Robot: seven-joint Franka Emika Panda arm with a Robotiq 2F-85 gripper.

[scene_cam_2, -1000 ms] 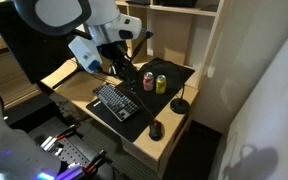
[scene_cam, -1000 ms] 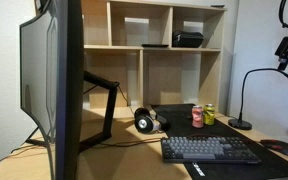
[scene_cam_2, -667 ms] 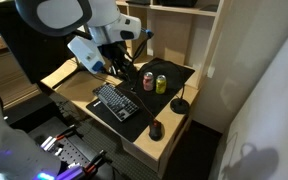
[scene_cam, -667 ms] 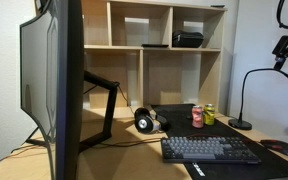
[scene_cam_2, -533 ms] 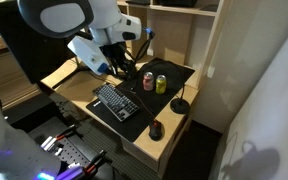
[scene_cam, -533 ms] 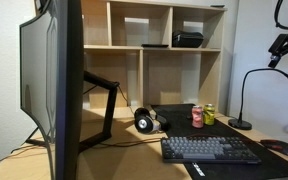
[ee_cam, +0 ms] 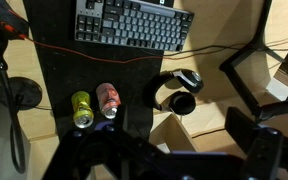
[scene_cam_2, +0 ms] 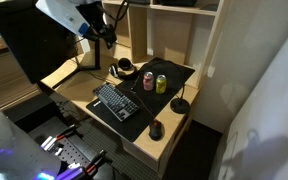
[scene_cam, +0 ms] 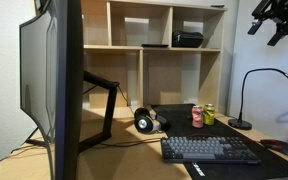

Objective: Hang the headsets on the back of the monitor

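Wooden desk [scene_cam: 124, 152] is fronted by a keyboard [scene_cam: 210, 149]. Beyond it, the headsets [scene_cam: 145, 121] are laid beside a black mat [scene_cam: 179, 110], left of two cans [scene_cam: 197, 116], right of the monitor [scene_cam: 44, 80]. High at right, the gripper [scene_cam: 274, 20] is seen; its finger spread cannot be told.

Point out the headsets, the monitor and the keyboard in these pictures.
headsets [ee_cam: 181, 103]: wrist view, on the nearer round earcup.
monitor [scene_cam: 39, 80]: an exterior view, on the dark curved screen.
keyboard [ee_cam: 134, 22]: wrist view, on the middle of the key field.
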